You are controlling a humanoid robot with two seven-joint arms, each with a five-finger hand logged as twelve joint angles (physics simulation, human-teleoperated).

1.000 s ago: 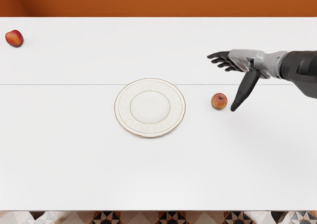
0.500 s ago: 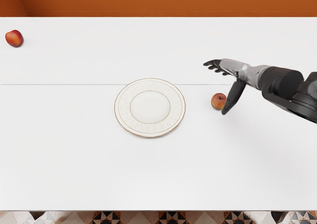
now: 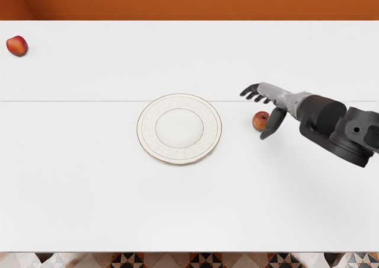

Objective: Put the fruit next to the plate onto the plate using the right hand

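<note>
A small red-orange fruit [image 3: 259, 120] lies on the white table just right of the white plate [image 3: 148, 131], which has a thin gold rim and nothing on it. My right hand [image 3: 260, 111] reaches in from the right edge and hovers over the fruit, fingers spread above it and the thumb hanging down on its right side. The hand is open and I cannot tell whether it touches the fruit. A second red fruit [image 3: 17, 45] lies far off at the table's back left. The left arm does not show.
The table [image 3: 89, 197] runs wide to all sides, with its front edge near the bottom of the picture. An orange wall stands behind the table's far edge.
The right arm has come lower and farther left, so the hand now sits right over the fruit beside the plate. The fruit and plate have not moved.
</note>
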